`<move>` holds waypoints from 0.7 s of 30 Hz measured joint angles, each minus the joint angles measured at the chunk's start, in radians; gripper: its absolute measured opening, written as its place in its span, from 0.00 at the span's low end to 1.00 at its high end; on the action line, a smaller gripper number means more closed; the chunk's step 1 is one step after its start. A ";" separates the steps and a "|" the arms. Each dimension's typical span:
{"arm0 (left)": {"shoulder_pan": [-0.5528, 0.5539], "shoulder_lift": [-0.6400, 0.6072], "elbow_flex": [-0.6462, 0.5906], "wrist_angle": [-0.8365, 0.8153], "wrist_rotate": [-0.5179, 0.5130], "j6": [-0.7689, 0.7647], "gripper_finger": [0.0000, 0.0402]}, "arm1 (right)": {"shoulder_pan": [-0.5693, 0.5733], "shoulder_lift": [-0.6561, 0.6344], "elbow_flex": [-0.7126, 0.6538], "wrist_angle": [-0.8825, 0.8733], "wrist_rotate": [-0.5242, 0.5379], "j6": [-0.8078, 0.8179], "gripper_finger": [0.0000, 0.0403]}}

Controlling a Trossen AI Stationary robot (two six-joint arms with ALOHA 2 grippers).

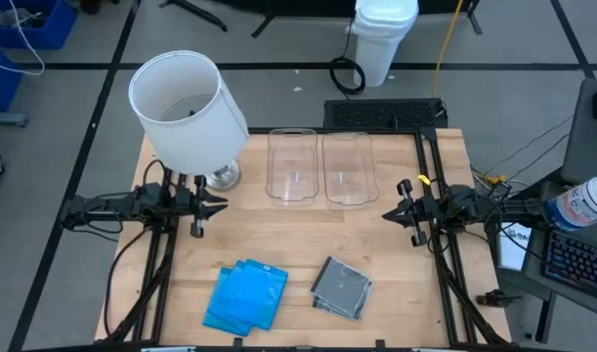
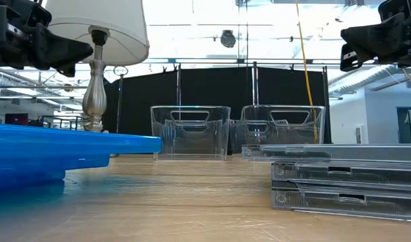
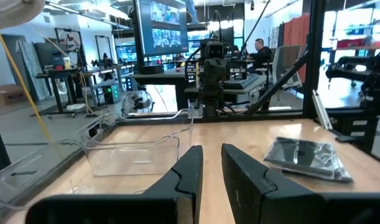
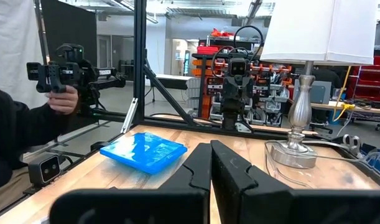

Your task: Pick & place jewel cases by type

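Left tool slightly ajar — empty, right tool closed

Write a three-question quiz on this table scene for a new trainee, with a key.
1. True or false: a blue case already lies inside one of the two clear bins.
2. Which pile lies nearer the right gripper? A) the blue cases B) the clear cases with dark insides
3. Fill in: the lamp stands on the table's far corner on the ______ arm's side.

Key
1. False: both bins are empty, and all the cases lie at the near edge of the table.
2. B.
3. Left: it stands just beyond the left gripper, which holds nothing, its fingers slightly apart.
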 joint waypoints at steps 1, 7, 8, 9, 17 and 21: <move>0.000 0.000 0.000 0.001 0.000 -0.013 0.17 | 0.000 0.000 0.000 0.007 0.002 -0.007 0.00; 0.000 0.000 0.000 -0.003 0.000 -0.124 0.17 | 0.000 0.000 0.002 0.098 0.032 -0.031 0.00; 0.000 0.000 0.000 -0.003 0.002 -0.122 0.17 | 0.000 0.001 0.008 0.110 0.035 -0.029 0.00; 0.000 0.000 0.000 -0.005 0.009 -0.116 0.17 | 0.000 0.006 0.020 0.113 0.046 -0.032 0.00; 0.000 0.000 0.000 -0.009 0.124 -0.114 0.17 | 0.006 0.223 0.199 0.121 0.084 -0.051 0.03; 0.000 0.000 0.000 -0.044 0.127 -0.115 0.17 | 0.042 0.452 0.346 0.090 0.087 -0.011 0.04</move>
